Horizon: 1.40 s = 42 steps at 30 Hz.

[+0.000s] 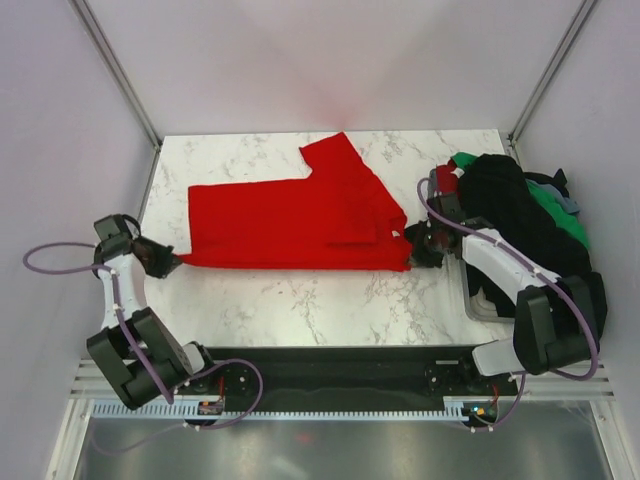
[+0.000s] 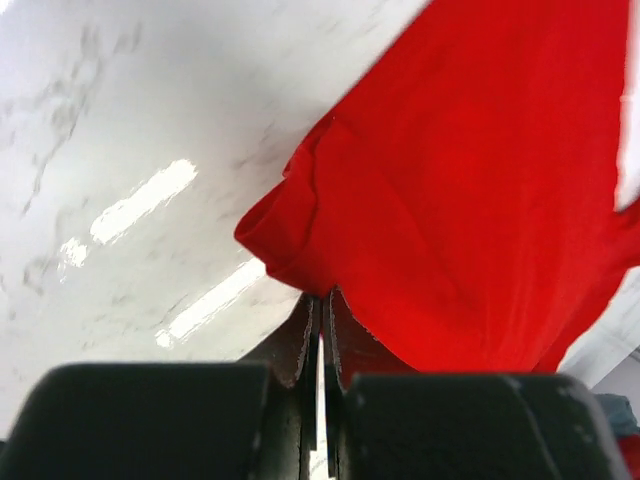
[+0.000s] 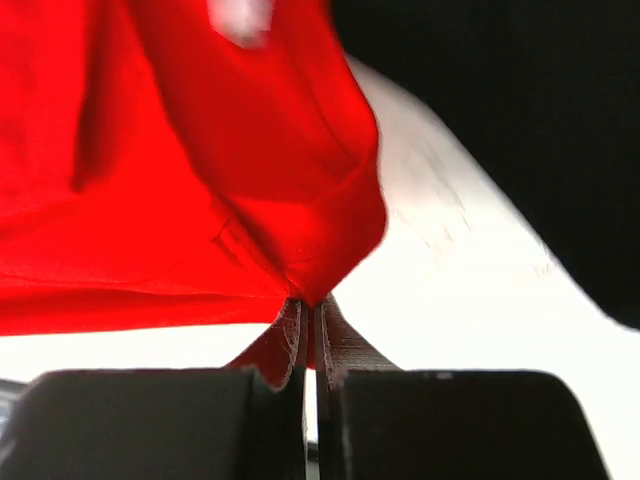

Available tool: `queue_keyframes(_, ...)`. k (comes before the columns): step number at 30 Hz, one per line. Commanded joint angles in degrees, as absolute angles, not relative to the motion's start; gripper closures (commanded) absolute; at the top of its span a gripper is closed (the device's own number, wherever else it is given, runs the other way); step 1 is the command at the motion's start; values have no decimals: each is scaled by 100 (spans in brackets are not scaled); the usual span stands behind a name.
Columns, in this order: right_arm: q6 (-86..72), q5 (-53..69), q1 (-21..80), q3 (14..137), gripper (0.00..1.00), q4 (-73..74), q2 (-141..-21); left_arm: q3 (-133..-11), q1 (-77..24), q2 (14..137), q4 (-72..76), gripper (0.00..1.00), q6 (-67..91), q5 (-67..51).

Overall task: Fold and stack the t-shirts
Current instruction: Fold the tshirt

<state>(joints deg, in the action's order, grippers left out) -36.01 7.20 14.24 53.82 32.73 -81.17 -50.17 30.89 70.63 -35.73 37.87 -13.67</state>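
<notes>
I was in the middle of folding the red t-shirt (image 1: 290,225). It lay spread out on the marble table (image 1: 300,310), long from side to side, with one sleeve sticking up at the far edge. Part of it near the right end looked already doubled over.

My left claw (image 2: 320,303) was pressed together on the near left corner of the shirt. In my left wrist view a bunch of red cloth sat pinched right between the tips. My right claw (image 3: 308,303) was pressed together too, pinching the near right corner. Red cloth bunched up at those tips in just the same way. So I had the near edge of the shirt held at both ends.

I think the next move was to lay that near edge down and let go of it. Both arms would need to come down and open together, at the same speed. If one went faster, the shirt could come out crooked. I would also need to hold on tight until then, because thin cloth can slip out.

The pile of other t-shirts (image 1: 520,215) sat at the right side of the table, just beside my right arm. A black t-shirt (image 1: 500,190) lay on top, with a green t-shirt (image 1: 556,218) peeking out under it. A pale rim (image 1: 477,305) showed under the pile. It might have been a tray or a bin, but I could not tell. Nothing folded was stacked anywhere yet.
</notes>
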Motion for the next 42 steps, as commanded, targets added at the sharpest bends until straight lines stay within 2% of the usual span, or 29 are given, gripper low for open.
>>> queue_keyframes(1,-3920,800,1274,4589,100,3507,-8174,-4326,3234,7172,-3533,98,4113,-1564)
queue_keyframes(6,-4200,677,1266,4185,100,3656,-7937,-3736,3454,6883,-3524,97,4377,-1872)
queue_keyframes(8,-4367,729,1266,4035,96,3630,-7674,-3508,3663,6698,-3524,94,4500,-1907)
queue_keyframes(10,-4604,747,1266,3781,85,3612,-7472,-3367,3857,6496,-3551,89,4518,-2108)
queue_keyframes(13,-4833,721,1266,3525,65,3621,-7059,-3375,4183,6294,-3830,88,4377,-2259)
queue_keyframes(15,-4887,695,1266,3516,58,3595,-6908,-3445,4201,6022,-4024,88,4377,-2285)
queue_keyframes(16,-4861,694,1266,3585,46,3612,-6917,-3506,4201,5864,-4138,86,4429,-2242)
queue_keyframes(17,-4808,668,1266,3647,39,3708,-6960,-3507,4201,5706,-4270,83,4560,-2215)
queue_keyframes(18,-4782,633,1274,3769,36,3752,-6961,-3516,4201,5556,-4298,72,4614,-2224)
queue_keyframes(19,-4755,581,1283,3858,33,3814,-6891,-3542,4210,5259,-4341,33,4684,-2241)
queue_keyframes(20,-4737,484,1362,3972,31,3962,-6838,-3559,4201,5169,-4359,3,4702,-2337)
queue_keyframes(24,-4711,-174,1906,4963,31,4368,-6662,-3796,4193,4966,-4500,0,4562,-2566)
queue_keyframes(28,-4309,-659,2636,6887,31,4334,-7293,-4182,4035,5009,-4334,0,4264,-2417)
queue_keyframes(30,-3878,-415,2725,7816,30,3895,-8065,-4385,3745,5350,-4141,0,4071,-2452)
queue_keyframes(32,-3280,-360,2707,8618,24,3753,-9102,-4902,3456,5885,-4166,0,3518,-2383)
queue_keyframes(33,-3130,-360,2698,9510,19,3753,-9497,-5270,3332,6045,-4236,0,3342,-2251)
queue_keyframes(35,-2673,-343,2611,10480,18,3884,-10710,-5606,2895,6318,-4385,0,2937,-1613)
queue_keyframes(36,-2533,-177,2549,11495,18,3963,-11131,-5712,2752,6450,-4394,0,2840,-1452)
queue_keyframes(37,-2444,-63,2488,12001,18,4025,-11954,-5800,2629,6503,-4403,0,2734,-1328)
queue_keyframes(39,-2390,366,2216,13324,18,4061,-12714,-5766,2295,6539,-4333,0,2690,-1012)
queue_keyframes(40,-2417,508,2137,13707,17,4017,-13388,-5609,2207,6522,-4246,0,2594,-985)
queue_keyframes(42,-2505,798,1917,14410,15,3641,-13937,-5311,1969,6495,-4017,1,2505,-941)
